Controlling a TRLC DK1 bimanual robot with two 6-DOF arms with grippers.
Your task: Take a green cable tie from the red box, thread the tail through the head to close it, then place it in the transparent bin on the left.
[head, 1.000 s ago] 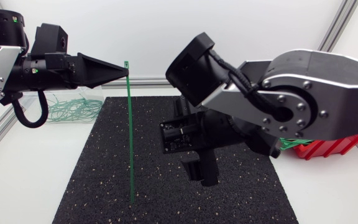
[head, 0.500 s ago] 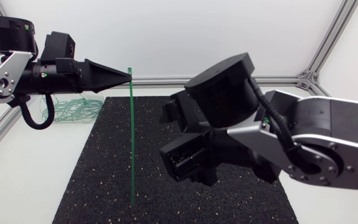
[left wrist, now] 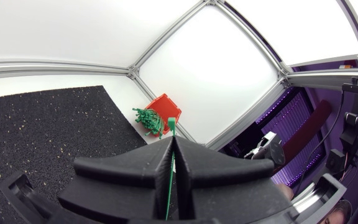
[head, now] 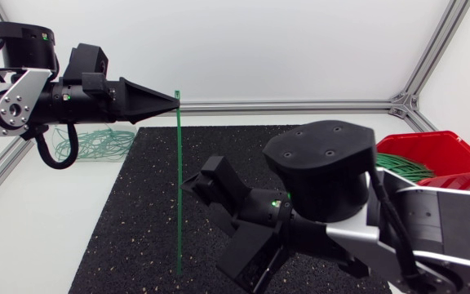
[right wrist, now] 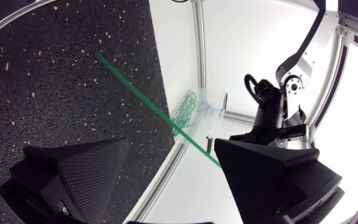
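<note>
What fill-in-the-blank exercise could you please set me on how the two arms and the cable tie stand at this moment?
The left gripper is shut on the cable tie close to its ___.
The right gripper, well above the mat, is ___, its fingers not yet around the tie.
The red box holds a heap of spare ties, all ___ in colour.
Missing words: head; open; green.

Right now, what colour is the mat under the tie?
Black with pale speckles; the mat shows best in the head view.
</note>
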